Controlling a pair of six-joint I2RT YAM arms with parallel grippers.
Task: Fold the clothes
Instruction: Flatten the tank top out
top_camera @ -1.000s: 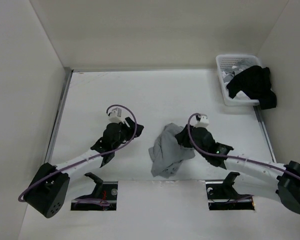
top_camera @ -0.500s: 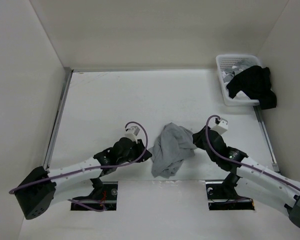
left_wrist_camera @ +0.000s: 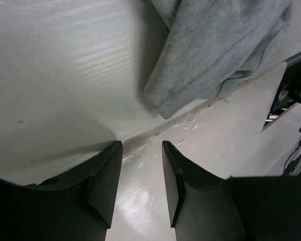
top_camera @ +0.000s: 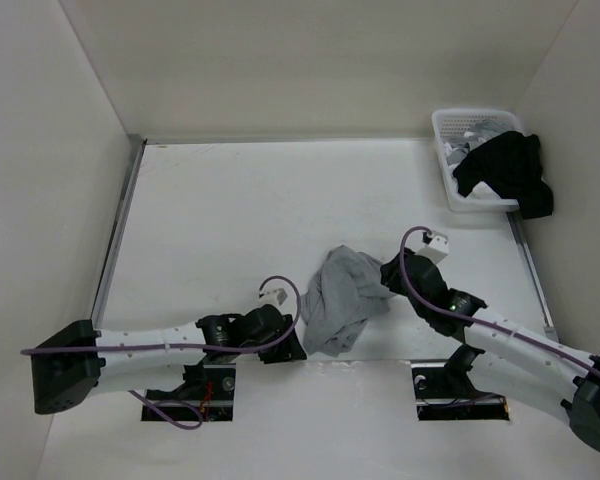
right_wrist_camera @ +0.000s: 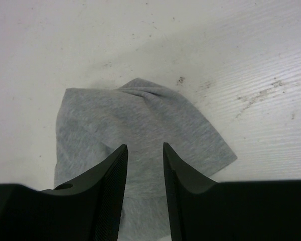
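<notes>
The white table (top_camera: 230, 220) holds the crumpled light-grey knit tank top (top_camera: 342, 300) at centre, by the near edge. The left gripper (left_wrist_camera: 140, 148) sits low beside its near-left hem and the right gripper (right_wrist_camera: 144, 148) above its right side, both empty with jaws part-open. Best to pinch separate hem corners, then spread flat.

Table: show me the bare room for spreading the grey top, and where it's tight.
Bare: the table's far half, from the left rail to the white basket, and the left side beyond the left arm. Crowded: the near middle, where the left hand and right hand flank the grey tank top; the far-right corner, with basket and black garment.
</notes>
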